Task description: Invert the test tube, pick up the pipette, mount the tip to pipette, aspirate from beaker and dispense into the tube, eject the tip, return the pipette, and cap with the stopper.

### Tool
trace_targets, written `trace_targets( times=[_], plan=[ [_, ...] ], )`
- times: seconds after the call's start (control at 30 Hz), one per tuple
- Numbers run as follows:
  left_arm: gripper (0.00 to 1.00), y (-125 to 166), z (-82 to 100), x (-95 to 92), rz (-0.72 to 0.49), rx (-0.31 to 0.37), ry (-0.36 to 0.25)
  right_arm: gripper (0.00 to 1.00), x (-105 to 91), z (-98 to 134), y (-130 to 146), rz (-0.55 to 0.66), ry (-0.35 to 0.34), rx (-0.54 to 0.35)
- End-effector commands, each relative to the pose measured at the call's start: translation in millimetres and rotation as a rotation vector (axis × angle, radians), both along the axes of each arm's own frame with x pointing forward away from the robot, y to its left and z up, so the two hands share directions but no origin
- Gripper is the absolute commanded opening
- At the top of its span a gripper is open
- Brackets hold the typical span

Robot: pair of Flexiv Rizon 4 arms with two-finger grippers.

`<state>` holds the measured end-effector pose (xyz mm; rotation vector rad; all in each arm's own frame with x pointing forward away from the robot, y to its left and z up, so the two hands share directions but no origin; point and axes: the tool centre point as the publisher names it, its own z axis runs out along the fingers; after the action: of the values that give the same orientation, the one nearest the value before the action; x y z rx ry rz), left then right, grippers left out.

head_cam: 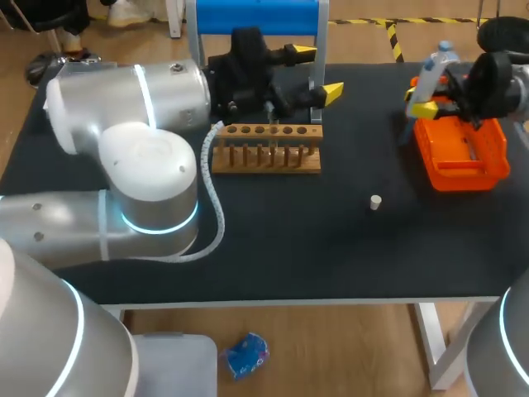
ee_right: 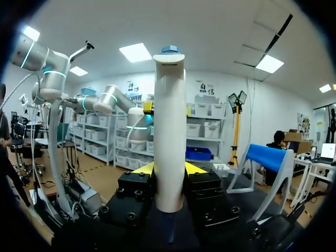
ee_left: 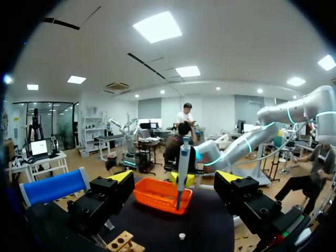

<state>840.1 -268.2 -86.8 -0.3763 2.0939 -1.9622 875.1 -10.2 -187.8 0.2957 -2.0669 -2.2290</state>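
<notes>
Right hand (ee_right: 169,170) has the pipette (ee_right: 169,131) clamped, with both yellow-tipped fingers pressed on its white body from either side. Blue cap is up top and the narrow end hangs down below the fingers. In the head view it stands upright in that hand at the far right of the tabletop (head_cam: 289,240), over the back end of the orange basket (head_cam: 461,153).

Left hand (head_cam: 316,74) is spread wide with nothing in it, hovering just behind the wooden rack (head_cam: 266,147). From its own wrist view the pipette is well ahead of it, roughly lined up with the gap between its fingers.

The little white stopper (head_cam: 375,202) lies on the tabletop between rack and basket, well apart from both hands.
</notes>
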Motion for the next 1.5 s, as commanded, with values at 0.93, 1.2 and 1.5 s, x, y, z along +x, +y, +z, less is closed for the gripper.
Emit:
trace_targets(
  times=[0.93,1.2,1.5],
  plan=[
    [1.0,81,-36.9,-2.8,-0.025,-0.157,-0.076,0.0,-14.4,-8,166,0.151,0.004,0.0],
    [1.0,81,-42.5,-1.1,-0.023,-0.103,-0.067,0.0,-21.0,-10,185,0.167,0.007,-0.012],
    [1.0,85,-45.2,2.7,-0.01,-0.063,-0.063,0.0,-25.6,-7,198,0.182,0.008,-0.018]
  ],
)
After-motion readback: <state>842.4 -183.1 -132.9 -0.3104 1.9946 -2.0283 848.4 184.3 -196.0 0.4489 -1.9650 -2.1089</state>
